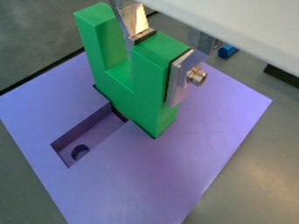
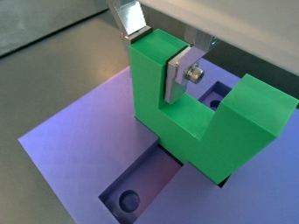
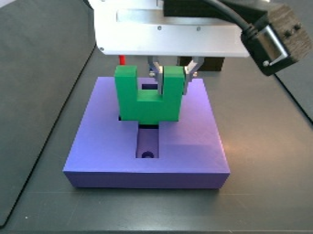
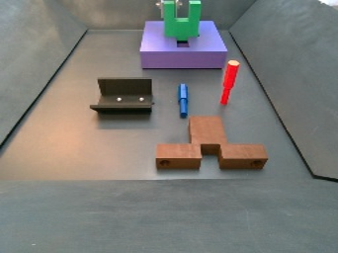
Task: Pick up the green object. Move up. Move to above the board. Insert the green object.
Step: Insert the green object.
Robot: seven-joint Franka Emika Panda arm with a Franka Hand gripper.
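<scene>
My gripper (image 1: 158,55) is shut on one upright prong of the bright green U-shaped object (image 1: 131,101), with a silver finger on each side of the prong. It also shows in a wrist view (image 2: 158,51). The green object (image 2: 198,131) stands upright with its base at the middle of the cross-shaped recess (image 1: 87,136) in the purple board (image 1: 205,166). I cannot tell whether it is fully seated. In both side views the green object (image 3: 149,101) (image 4: 183,20) sits on the board (image 3: 189,151) (image 4: 205,54) under the gripper (image 3: 171,71).
On the floor in front of the board lie a red peg (image 4: 228,81), a blue peg (image 4: 184,98), the dark fixture (image 4: 122,96) and a brown T-shaped block (image 4: 209,148). Sloped grey walls enclose the floor.
</scene>
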